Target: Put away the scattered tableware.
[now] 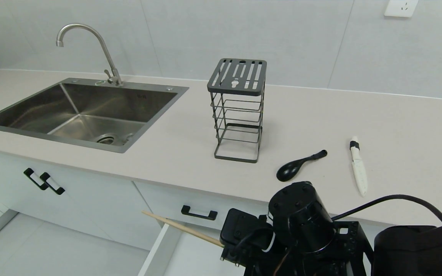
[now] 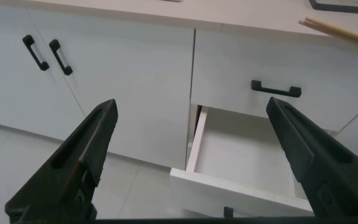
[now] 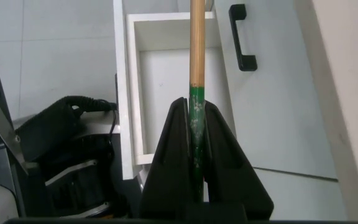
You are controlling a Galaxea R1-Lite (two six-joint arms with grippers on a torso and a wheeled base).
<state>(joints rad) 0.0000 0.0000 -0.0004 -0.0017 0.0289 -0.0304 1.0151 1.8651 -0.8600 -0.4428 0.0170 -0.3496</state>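
sink (image 1: 129, 105) | faucet (image 1: 104, 48) at its back rim | wall socket (image 1: 400, 7)

- A home-style kitchen, seen from above the worktop.
- A steel sink (image 1: 121, 105) is set into a pale counter (image 1: 397, 126), with a curved tap (image 1: 104, 50) behind it.
- The wall (image 1: 290, 38) behind is large grey tiles, with a white socket (image 1: 400, 7) high on the right.
- White cabinets (image 1: 90, 199) run under the counter, with black handles (image 1: 44, 181); one drawer (image 1: 159, 249) is pulled open.
- A black wire rack (image 1: 236, 91) with a slotted top stands on the counter.
- A black spoon (image 1: 292, 170) and a white knife (image 1: 359, 168) lie to the rack's right.
- Wooden chopsticks (image 1: 182, 229) show above the drawer.
- The floor (image 1: 33, 253) is pale tile.
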